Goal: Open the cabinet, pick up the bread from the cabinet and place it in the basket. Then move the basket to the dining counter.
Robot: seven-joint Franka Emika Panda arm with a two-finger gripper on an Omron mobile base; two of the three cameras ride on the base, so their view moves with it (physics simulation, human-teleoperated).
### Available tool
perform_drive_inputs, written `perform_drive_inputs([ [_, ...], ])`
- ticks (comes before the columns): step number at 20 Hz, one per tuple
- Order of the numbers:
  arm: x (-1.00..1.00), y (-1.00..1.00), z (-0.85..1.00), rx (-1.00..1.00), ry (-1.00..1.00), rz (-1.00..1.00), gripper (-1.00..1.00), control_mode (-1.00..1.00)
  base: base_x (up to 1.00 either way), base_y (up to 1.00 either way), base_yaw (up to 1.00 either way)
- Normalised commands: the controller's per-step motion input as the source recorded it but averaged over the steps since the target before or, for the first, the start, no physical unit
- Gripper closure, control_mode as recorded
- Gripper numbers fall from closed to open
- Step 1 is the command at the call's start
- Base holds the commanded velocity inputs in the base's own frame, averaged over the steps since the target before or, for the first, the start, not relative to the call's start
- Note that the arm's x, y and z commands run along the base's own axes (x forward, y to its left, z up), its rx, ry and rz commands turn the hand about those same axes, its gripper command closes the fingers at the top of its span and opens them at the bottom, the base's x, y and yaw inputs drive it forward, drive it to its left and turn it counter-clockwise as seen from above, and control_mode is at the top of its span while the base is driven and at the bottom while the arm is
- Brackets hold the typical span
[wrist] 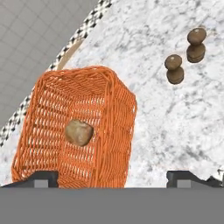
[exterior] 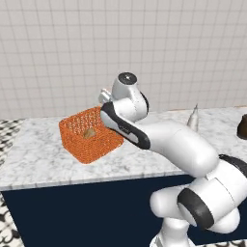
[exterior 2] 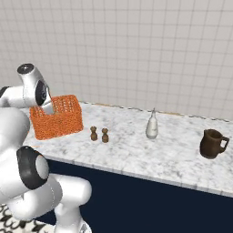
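I have the basket (wrist: 74, 131) standing on the marble dining counter (exterior: 43, 154), toward its left end as I look from the base, and the bread (wrist: 79, 132) lies on the basket floor, roughly in the middle. So the load looks delivered, as far as I can judge, and what matters now is how my gripper (wrist: 113, 177) sits relative to the basket. In the hand view the two dark finger tips stand wide apart at the bottom edge, spread to their limit, with nothing between them; one tip shows below the basket's near corner, the other over bare marble. The basket's right wall lies between the tips, so the hand is placed over that wall rather than over the centre of the basket. From the right base view the wrist hangs just above the basket's far wall, toward its left end. The basket's long axis in the hand view runs away from me and slightly to the right. A pair of small brown shakers (wrist: 186, 54) stands on the marble nearby, clear of the basket. My judgement is that the next move is a straight lift upward, keeping the fingers from snagging the woven rim.
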Motion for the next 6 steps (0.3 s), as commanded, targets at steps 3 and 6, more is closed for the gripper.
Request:
perform_drive_inputs([
  [3,-0.91,-0.87,0.30,-0.12,0.00,0.08,-1.00,-1.00,0.00,0.00,0.00],
  [6,-1.00,-0.98,0.17,-0.12,0.00,0.10,-1.00,-1.00,0.00,0.00,0.00],
])
